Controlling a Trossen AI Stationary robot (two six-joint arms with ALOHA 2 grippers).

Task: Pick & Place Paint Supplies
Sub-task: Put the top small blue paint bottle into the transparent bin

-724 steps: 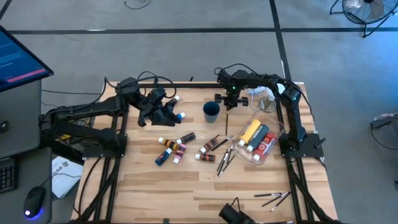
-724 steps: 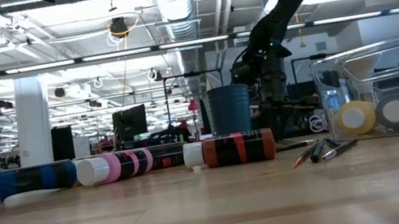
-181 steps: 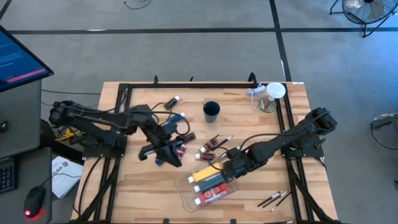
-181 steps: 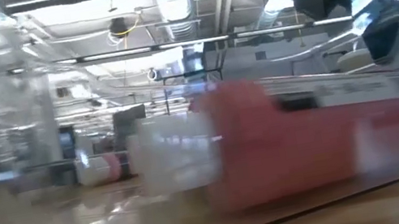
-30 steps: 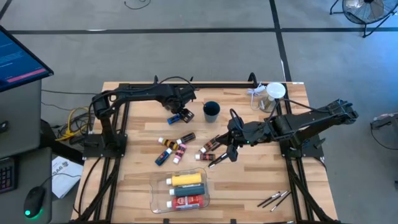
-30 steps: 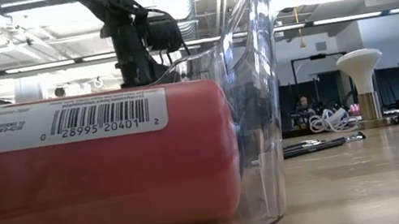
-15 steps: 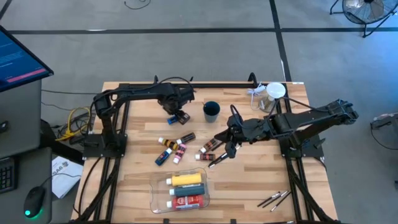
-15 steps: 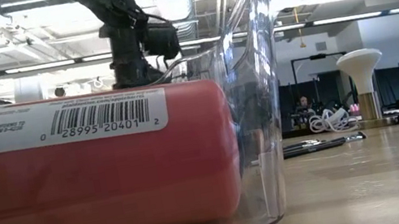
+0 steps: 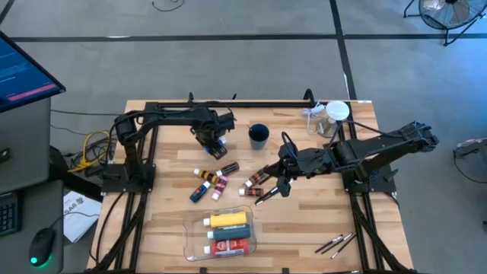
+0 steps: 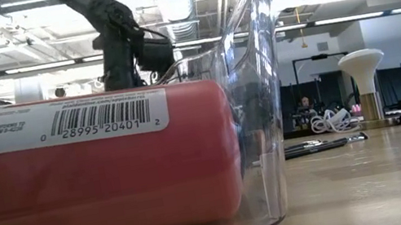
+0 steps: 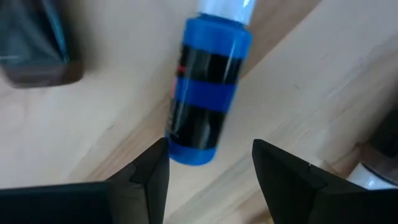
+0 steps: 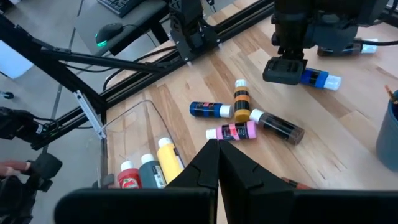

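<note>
A small blue bottle (image 11: 208, 106) with black bands and a white cap lies on its side on the wooden table (image 9: 319, 221), at the far left-centre (image 9: 221, 143). My left gripper (image 11: 210, 167) hangs open just above it, pointing down, with a finger on either side of the bottle's base end; it touches nothing. More small bottles lie in a loose group (image 9: 213, 181): blue (image 12: 208, 110), orange (image 12: 241, 99), pink (image 12: 233, 132) and dark (image 12: 277, 126). My right gripper (image 12: 217, 155) is shut and empty, held above the table's middle (image 9: 280, 181).
A clear bin (image 9: 194, 242) near the front edge holds yellow, teal and red (image 10: 95, 172) bottles. A dark blue cup (image 9: 259, 135) stands just right of the left gripper. A white-topped lamp (image 9: 335, 114) is at the far right, and brushes (image 9: 335, 243) lie front right.
My left gripper has come down toward the blue bottle, shifting a little toward the table's left edge, and stays open. The bottle has not moved.
</note>
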